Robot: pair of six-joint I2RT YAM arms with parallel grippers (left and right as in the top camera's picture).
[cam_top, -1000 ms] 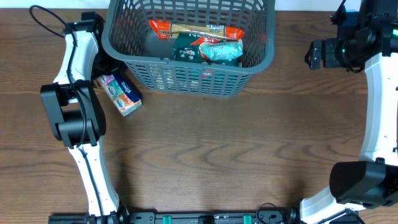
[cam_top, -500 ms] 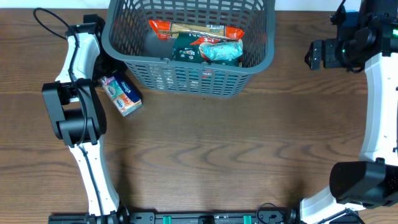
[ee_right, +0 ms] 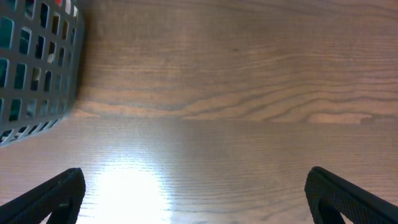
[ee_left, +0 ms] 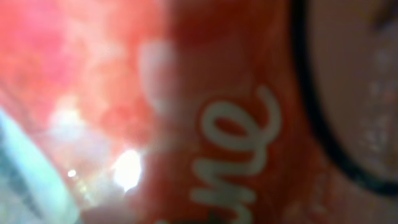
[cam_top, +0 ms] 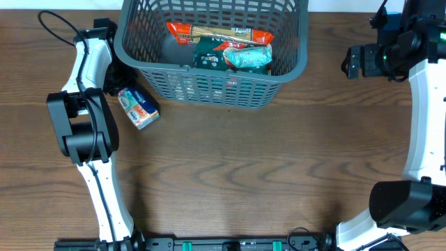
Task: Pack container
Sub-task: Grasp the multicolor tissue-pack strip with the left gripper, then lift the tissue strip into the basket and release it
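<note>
Two arms stand at the wooden table (cam_top: pixel 230 174), one on each side. Between them, at the far edge, sits the container (cam_top: pixel 209 87), its lattice front wall facing the near side. Three packs lie on its floor: a long red-ended pack (cam_top: pixel 219 33) towards the back, a dark green pack (cam_top: pixel 206 57) in front of it, and a teal pack (cam_top: pixel 248 57) resting partly on the green one. Outside the container, just beside its near left corner, a small blue and white pack (cam_top: pixel 139 108) lies tilted on the table. The left hand (cam_top: pixel 111 80) is at that pack's left end; its wrist view is filled by a blurred red wrapper with white lettering, so I cannot tell whether its fingers are apart or together. The right hand (ee_right: pixel 202 199) hangs over bare wood well right of the container, its fingers (ee_right: pixel 56 193) spread wide and holding nothing
</note>
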